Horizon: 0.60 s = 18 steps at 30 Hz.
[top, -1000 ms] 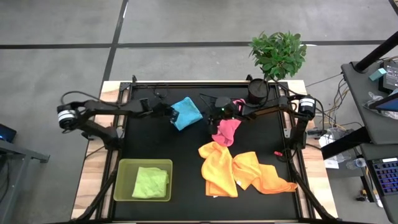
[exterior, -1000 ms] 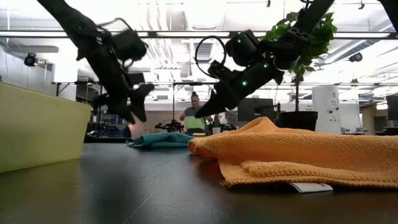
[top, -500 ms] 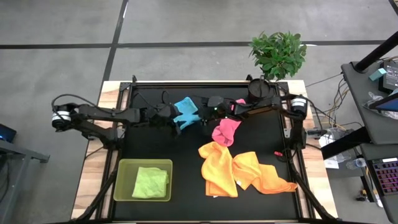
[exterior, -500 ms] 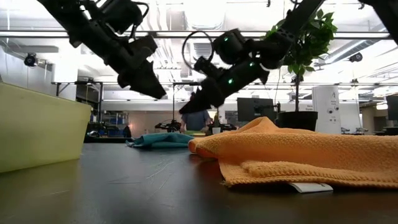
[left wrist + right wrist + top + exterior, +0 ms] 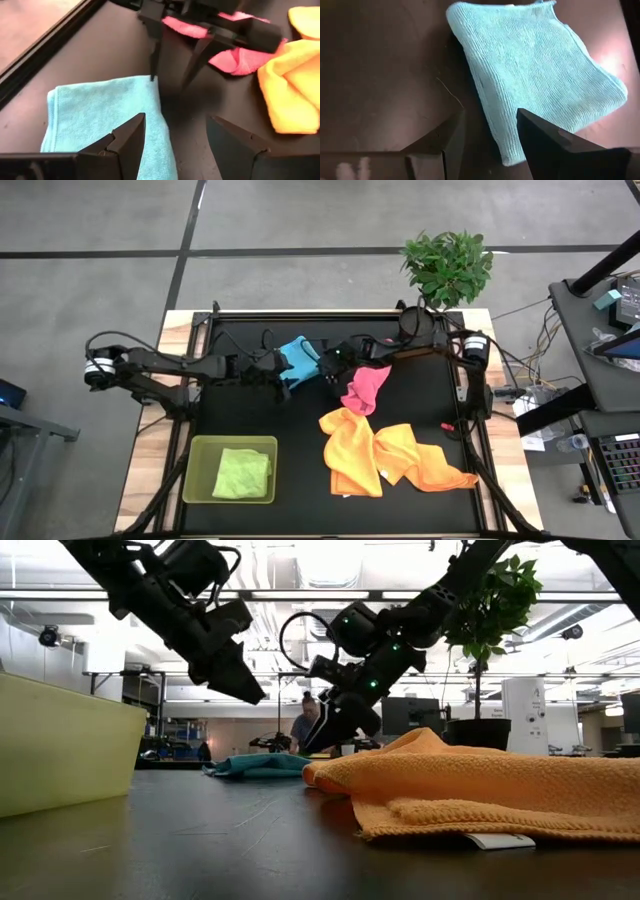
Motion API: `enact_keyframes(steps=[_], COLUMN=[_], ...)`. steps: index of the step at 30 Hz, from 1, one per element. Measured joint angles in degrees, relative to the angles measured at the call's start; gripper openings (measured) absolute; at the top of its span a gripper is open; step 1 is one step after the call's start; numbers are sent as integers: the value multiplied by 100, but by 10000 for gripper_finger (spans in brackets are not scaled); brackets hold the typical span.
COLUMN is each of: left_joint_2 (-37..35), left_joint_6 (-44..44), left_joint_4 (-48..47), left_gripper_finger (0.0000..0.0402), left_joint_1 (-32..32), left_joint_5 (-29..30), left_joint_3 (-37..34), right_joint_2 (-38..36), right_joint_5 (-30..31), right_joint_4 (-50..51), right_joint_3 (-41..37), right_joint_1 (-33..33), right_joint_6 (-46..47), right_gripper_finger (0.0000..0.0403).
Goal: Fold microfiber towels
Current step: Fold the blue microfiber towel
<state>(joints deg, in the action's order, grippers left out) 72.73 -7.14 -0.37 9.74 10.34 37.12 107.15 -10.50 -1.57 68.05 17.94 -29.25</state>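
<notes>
A folded light blue towel (image 5: 299,356) lies flat at the far middle of the black table (image 5: 250,415). My left gripper (image 5: 175,131) hovers open above the towel's near edge, clear of the cloth (image 5: 100,117). My right gripper (image 5: 489,131) comes from the table's right, open, fingers slanting down just over the blue towel's right edge (image 5: 492,125). A pink towel (image 5: 364,387) lies crumpled right of it. Yellow (image 5: 350,448) and orange (image 5: 420,455) towels lie in a heap nearer. A lime green towel (image 5: 243,473) rests in the tray (image 5: 198,445).
The translucent green tray stands at the near left and shows in the low view as a tall wall (image 5: 60,740). A potted plant (image 5: 447,268) stands past the far right corner. The orange heap (image 5: 480,790) fills the near right. A person (image 5: 305,725) is in the room behind.
My left gripper has risen from beside the blue towel's left edge, rolled, and swung toward the towel's near side. My right gripper has moved from above the pink towel toward the table's left and dipped toward the blue towel's right edge. The towels lie where they were.
</notes>
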Motion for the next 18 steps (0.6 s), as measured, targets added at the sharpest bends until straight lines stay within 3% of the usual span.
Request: enact_keyframes(steps=[11,15,18], left_joint_2=[56,355,712], left_joint_6=[-13,-18,-8], left_joint_4=[48,387,503], left_gripper_finger=[193,193,193], left_joint_1=[-232,-324,-360], left_joint_5=[-35,-36,-36], left_joint_3=[-3,3,101], right_joint_2=[255,525,533], right_joint_5=[-146,302,302], right_joint_4=[-646,-771,-770], right_joint_3=[-94,-73,-20], right_joint_1=[139,138,158], right_joint_6=[121,212,301], right_gripper_finger=[168,168,168])
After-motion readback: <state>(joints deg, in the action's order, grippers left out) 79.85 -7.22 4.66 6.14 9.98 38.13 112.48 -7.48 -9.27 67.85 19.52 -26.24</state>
